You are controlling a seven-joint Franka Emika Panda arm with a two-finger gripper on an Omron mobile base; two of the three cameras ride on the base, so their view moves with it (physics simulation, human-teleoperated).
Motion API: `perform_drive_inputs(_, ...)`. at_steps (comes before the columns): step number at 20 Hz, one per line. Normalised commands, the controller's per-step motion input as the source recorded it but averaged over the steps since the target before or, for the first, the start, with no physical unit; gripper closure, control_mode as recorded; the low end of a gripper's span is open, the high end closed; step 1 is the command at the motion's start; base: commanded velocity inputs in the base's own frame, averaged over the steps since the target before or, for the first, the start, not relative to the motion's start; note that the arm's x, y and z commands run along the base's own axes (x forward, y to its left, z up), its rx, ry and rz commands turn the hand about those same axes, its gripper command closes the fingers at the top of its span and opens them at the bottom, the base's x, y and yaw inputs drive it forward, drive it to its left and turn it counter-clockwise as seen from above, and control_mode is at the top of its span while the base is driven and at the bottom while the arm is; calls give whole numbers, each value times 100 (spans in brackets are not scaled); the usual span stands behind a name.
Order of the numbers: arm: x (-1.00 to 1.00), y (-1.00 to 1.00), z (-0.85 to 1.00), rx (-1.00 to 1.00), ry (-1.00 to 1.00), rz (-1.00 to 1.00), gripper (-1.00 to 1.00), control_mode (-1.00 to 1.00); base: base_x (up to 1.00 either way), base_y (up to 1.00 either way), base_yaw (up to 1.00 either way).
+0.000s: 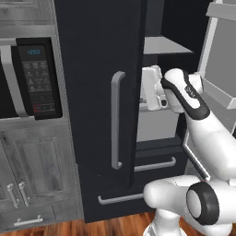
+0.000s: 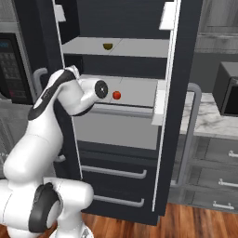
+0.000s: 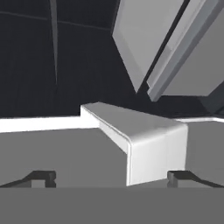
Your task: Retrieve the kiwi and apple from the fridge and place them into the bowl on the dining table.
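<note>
The fridge stands with its left door partly open and its right door swung open. Inside, the olive kiwi lies on the upper grey shelf and the red apple sits on the shelf below. My arm reaches into the opening at the apple's shelf level, and its wrist is just left of the apple. In the left base view the white hand sits at the left door's edge. My gripper is open and holds nothing, above a light grey shelf corner. The bowl and the dining table are out of view.
A black microwave and grey wood cabinets stand left of the fridge. Two fridge drawers with silver handles lie below the shelves. To the right of the right door are a marble counter and a dark appliance.
</note>
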Motion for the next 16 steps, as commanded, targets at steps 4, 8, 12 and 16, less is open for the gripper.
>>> perform_drive_inputs(4,-100,74,-8,0,-5,11,-100,-100,0,0,0)
perform_drive_inputs(8,-100,88,-2,0,0,13,-100,-100,0,0,0)
perform_drive_inputs(12,-79,100,0,0,0,13,-100,-100,0,0,0)
perform_drive_inputs(16,-56,100,0,0,0,12,-100,-100,0,0,0)
